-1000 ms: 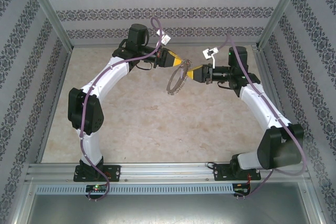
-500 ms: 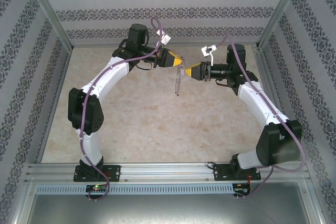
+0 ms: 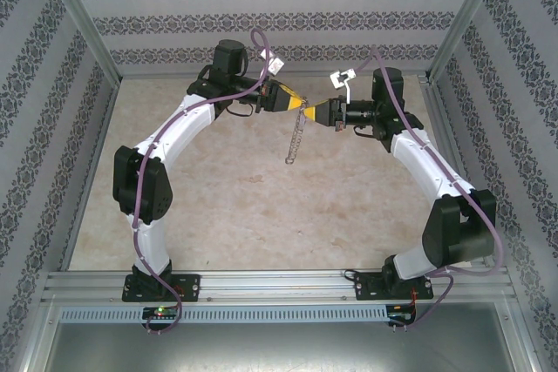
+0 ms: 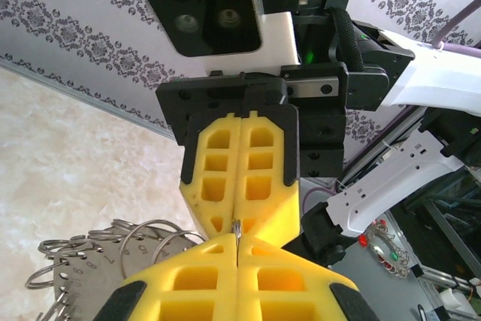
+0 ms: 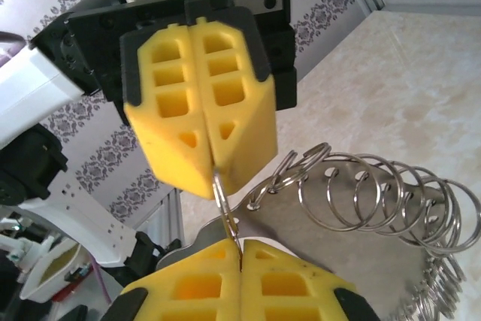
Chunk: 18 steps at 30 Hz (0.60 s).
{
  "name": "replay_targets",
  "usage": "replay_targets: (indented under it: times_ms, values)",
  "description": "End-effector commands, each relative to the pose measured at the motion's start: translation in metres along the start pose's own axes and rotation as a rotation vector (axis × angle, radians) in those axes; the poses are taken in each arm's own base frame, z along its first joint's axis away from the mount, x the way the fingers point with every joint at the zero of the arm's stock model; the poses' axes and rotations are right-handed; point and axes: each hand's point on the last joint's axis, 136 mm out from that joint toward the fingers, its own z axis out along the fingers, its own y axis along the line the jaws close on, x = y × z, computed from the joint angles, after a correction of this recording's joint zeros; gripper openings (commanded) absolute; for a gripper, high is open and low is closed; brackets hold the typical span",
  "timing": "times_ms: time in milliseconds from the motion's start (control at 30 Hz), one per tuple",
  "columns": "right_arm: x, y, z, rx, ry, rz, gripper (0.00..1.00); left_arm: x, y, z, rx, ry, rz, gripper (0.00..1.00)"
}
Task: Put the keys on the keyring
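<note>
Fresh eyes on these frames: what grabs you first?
The yellow left gripper and right gripper sit tip to tip above the far middle of the table, both shut. Below them the keyring hangs edge-on, with one of its rim loops pinched at their tips.

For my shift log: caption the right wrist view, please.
Left gripper and right gripper, shut tip to tip, pinch one small wire loop on the keyring rim.

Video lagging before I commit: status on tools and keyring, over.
Left tool shut, right tool shut, tip to tip. Both pinch one wire loop on the keyring rim; ring hangs beneath them. Nothing in the way.
</note>
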Motion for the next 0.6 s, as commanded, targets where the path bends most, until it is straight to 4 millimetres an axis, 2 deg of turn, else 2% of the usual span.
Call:
replay_targets:
  times_ms: [0,567]
  values:
    - [-0.003,0.010,0.003,-0.035,0.003,-0.046,0.00,-0.015,-0.027,0.000,0.051,-0.016,0.087,0.00]
    - [0.004,0.017,0.027,-0.086,0.049,-0.044,0.00,-0.014,-0.026,0.003,0.054,-0.019,0.082,0.00]
